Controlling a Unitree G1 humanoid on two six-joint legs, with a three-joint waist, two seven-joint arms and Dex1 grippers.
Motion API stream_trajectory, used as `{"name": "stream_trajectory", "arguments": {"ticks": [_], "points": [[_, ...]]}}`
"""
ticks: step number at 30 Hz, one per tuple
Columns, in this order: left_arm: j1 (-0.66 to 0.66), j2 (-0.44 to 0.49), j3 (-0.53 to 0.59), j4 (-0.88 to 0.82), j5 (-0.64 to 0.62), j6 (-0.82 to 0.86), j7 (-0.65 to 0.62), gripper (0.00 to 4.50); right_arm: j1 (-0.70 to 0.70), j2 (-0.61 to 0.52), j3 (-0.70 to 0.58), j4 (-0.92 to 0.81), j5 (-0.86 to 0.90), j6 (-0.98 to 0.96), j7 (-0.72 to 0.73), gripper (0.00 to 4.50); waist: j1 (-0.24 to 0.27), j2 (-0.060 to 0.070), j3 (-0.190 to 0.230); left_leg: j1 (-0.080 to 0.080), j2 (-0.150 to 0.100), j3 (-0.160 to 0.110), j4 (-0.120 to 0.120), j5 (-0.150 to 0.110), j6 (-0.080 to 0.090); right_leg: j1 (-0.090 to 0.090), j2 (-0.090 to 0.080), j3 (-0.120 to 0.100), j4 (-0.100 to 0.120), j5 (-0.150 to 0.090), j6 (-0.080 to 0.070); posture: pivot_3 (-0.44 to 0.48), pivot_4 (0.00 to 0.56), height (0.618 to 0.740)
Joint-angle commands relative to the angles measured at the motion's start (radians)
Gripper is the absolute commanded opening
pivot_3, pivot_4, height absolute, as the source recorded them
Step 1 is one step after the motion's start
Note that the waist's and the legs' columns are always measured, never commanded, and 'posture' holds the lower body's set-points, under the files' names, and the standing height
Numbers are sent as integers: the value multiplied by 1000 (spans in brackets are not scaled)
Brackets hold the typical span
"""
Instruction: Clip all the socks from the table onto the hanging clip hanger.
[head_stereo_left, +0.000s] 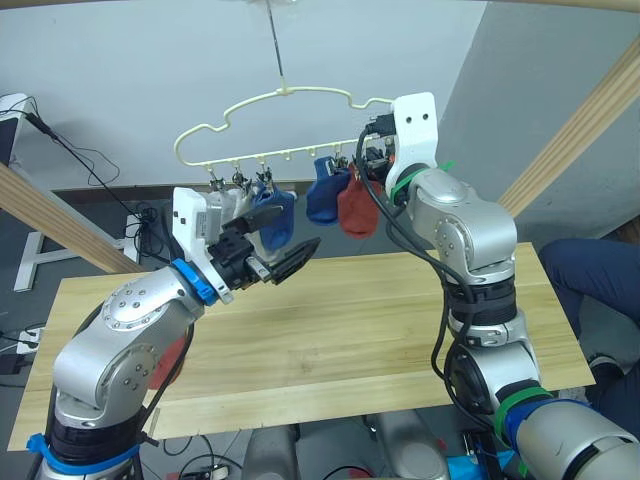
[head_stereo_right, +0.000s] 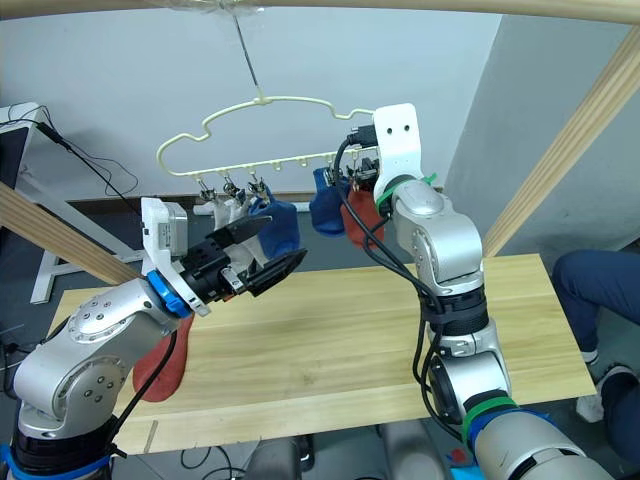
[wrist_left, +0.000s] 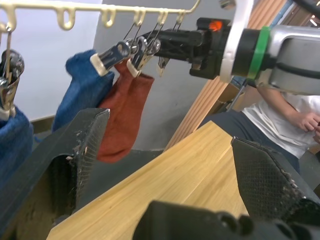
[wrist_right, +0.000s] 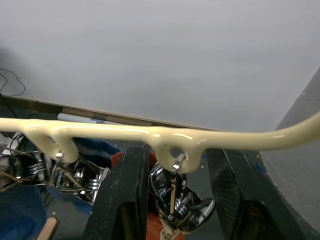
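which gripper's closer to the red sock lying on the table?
Left. The left gripper hangs open above the table, up and inboard of the red sock at the left edge. The right gripper is up at the hanger, far across.

No text, label, brand, number or sign can be read on anything here
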Motion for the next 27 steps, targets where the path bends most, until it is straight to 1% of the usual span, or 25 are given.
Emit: {"name": "stream_trajectory", "arguments": {"ticks": [1, 8, 9, 11, 17, 24, 27], "points": [[7, 0, 12, -42, -6, -14, 3, 4500, -5, -12, -12, -33, -13, -11, -4, 1721, 0, 0, 0, 0, 0, 0, 0, 0, 0, 0, 0, 0, 0, 0, 0, -141, 322, 740], [3, -3, 6, -42, -5, -14, 9, 4500, 25, -10, 6, -83, -17, 54, -7, 1721, 0, 0, 0, 0, 0, 0, -1, 0, 0, 0, 0, 0, 0, 0, 0, -141, 322, 740], [2, -5, 3, -40, -3, -15, 9, 4500, 26, -9, 6, -85, -16, 58, -5, 1882, 0, 0, 0, 0, 0, 0, -1, 0, 0, 0, 0, 0, -1, 0, 0, -147, 320, 740], [1, -7, 0, -38, 0, -18, 9, 4500, 28, -8, 6, -88, -16, 62, -3, 2235, 0, 0, 0, 0, 0, 0, -1, 0, 0, 0, 0, 0, -1, 0, 0, -147, 320, 740], [-2, -9, -2, -32, 3, -20, 3, 4500, 23, -12, 3, -92, -23, 70, -6, 4357, 0, 0, 0, 0, 0, 0, -1, 0, 0, 0, 0, 0, -1, 0, 0, -151, 319, 740], [-7, -12, -3, -24, 10, -24, 0, 4500, 19, -7, -3, -124, -31, 129, -25, 4357, 0, 0, 0, 0, 0, 0, -1, 0, 0, 0, 0, 0, -1, 0, 0, -156, 319, 740], [-6, -15, -5, -25, 14, -26, 1, 4500, 18, 5, -13, -163, -36, 184, -53, 4357, -1, 0, 0, 0, 0, 0, -1, 0, 0, -1, 0, 0, -1, 0, 0, -159, 320, 740]]}}
